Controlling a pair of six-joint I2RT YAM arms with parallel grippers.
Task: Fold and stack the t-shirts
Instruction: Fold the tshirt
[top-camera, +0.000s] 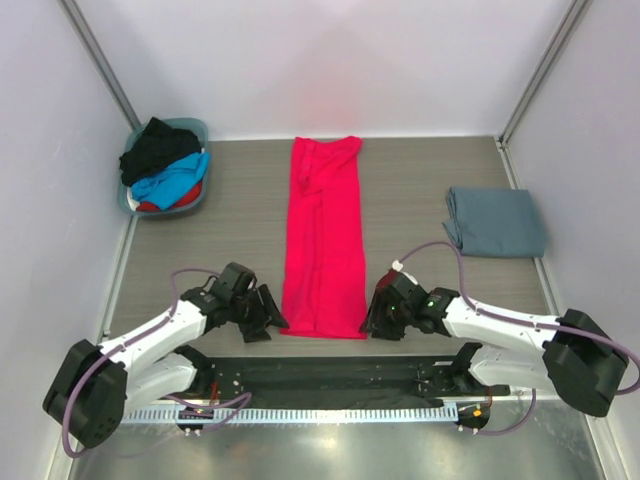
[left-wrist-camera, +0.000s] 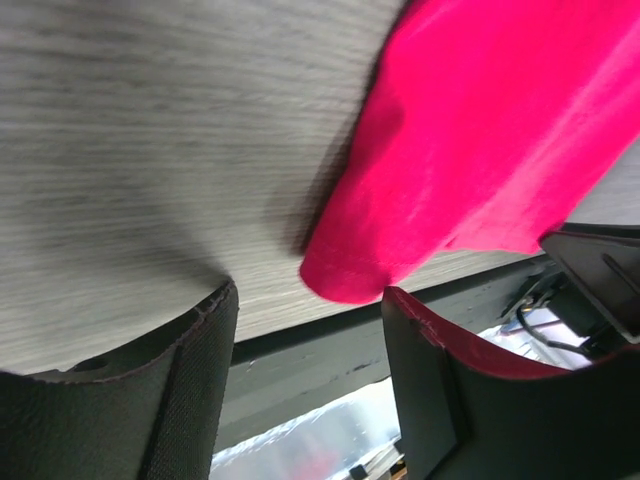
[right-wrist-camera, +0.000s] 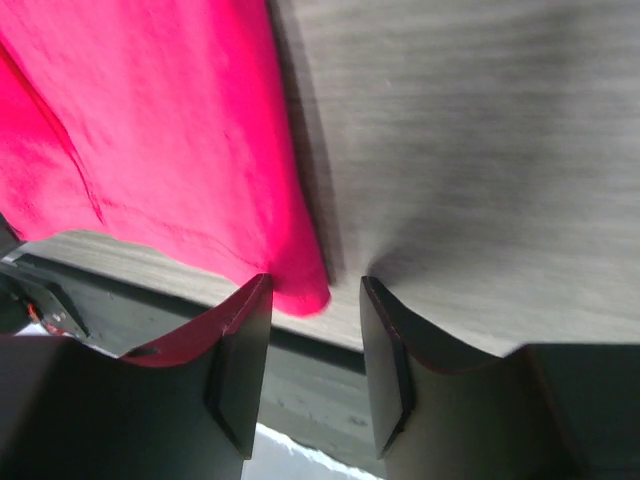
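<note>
A bright red-pink t-shirt (top-camera: 323, 240) lies folded into a long narrow strip down the middle of the table. My left gripper (top-camera: 268, 318) is open at its near left corner (left-wrist-camera: 345, 275), the corner just in front of the jaws. My right gripper (top-camera: 375, 318) is open at its near right corner (right-wrist-camera: 300, 290), which sits between the two fingers. A folded slate grey-blue t-shirt (top-camera: 496, 222) lies at the right.
A teal basket (top-camera: 200, 130) at the back left holds black, bright blue and red shirts. The table's near edge and a dark mounting rail (top-camera: 320, 380) run just to the near side of both grippers. White walls close in the sides and back.
</note>
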